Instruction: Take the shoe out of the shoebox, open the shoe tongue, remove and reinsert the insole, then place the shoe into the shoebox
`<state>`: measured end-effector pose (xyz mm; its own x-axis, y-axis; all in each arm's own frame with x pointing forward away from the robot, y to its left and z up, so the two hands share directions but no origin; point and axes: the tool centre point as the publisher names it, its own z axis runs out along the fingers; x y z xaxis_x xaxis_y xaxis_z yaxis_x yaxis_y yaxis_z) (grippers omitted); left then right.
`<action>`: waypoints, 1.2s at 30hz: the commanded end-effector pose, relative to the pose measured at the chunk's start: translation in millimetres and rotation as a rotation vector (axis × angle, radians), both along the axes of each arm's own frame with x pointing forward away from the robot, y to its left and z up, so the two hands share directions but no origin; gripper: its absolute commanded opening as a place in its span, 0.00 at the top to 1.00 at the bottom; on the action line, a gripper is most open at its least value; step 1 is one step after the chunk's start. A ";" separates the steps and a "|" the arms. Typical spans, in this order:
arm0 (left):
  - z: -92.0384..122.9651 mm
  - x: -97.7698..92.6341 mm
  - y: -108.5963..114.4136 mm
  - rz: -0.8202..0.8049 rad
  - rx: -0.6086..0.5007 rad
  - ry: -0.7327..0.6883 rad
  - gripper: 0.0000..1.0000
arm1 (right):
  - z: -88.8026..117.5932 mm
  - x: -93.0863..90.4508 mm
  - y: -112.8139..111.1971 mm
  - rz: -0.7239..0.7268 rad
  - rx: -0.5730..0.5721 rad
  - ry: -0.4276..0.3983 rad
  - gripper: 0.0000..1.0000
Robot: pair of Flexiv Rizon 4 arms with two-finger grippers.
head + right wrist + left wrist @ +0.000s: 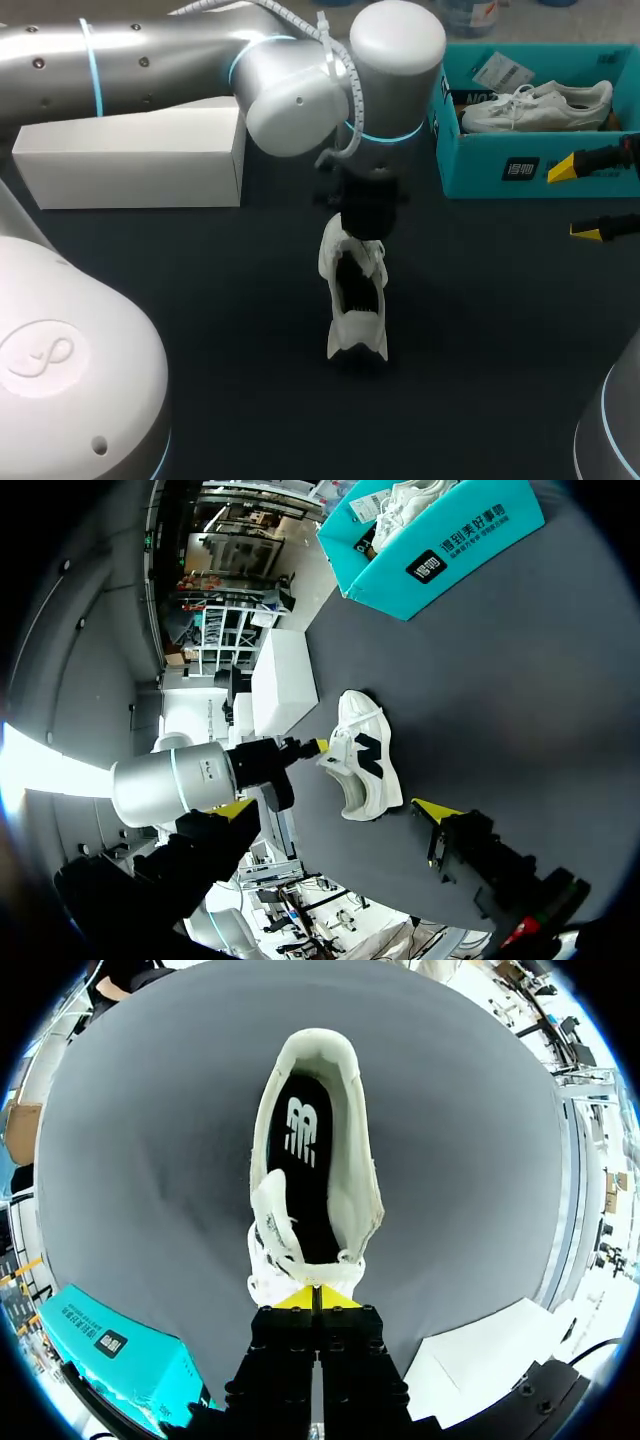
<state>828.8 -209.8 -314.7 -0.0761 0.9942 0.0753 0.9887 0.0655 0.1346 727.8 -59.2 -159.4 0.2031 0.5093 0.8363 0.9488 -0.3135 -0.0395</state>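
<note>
A white shoe [356, 305] stands on the dark table [220, 300] at mid-table, heel toward the near edge. Its black insole [300, 1140] lies inside the wide-open mouth. My left gripper [366, 222] comes down over the shoe's front; seen from the left wrist, the left gripper [315, 1298] has its yellow tips pinched together on the white tongue [276, 1228] by the laces. The teal shoebox [500, 170] at the back right holds a second white shoe [535, 105]. My right gripper [577, 200] hovers open in front of the box, with nothing between its fingers.
A white box lid [130, 155] lies at the back left. In the right wrist view the shoe [365, 765] sits ahead of my right gripper [335, 808], and the teal shoebox [450, 550] lies farther off.
</note>
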 end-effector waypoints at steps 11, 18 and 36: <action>-3.8 -33.6 10.6 -0.039 0.045 0.098 1.00 | -0.4 -0.2 0.6 -0.001 -0.002 0.001 0.00; 10.5 -20.7 0.1 -0.012 -0.005 0.041 1.00 | -0.4 -0.2 0.6 -0.001 -0.002 0.001 0.00; -11.4 -56.5 18.6 0.180 0.023 0.066 1.00 | -0.4 -0.2 0.6 -0.001 -0.002 0.001 0.00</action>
<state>773.5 -199.5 -328.5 -0.2487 0.9612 0.1192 0.9672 0.2399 0.0835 727.8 -59.2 -159.4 0.2032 0.5093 0.8363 0.9487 -0.3136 -0.0395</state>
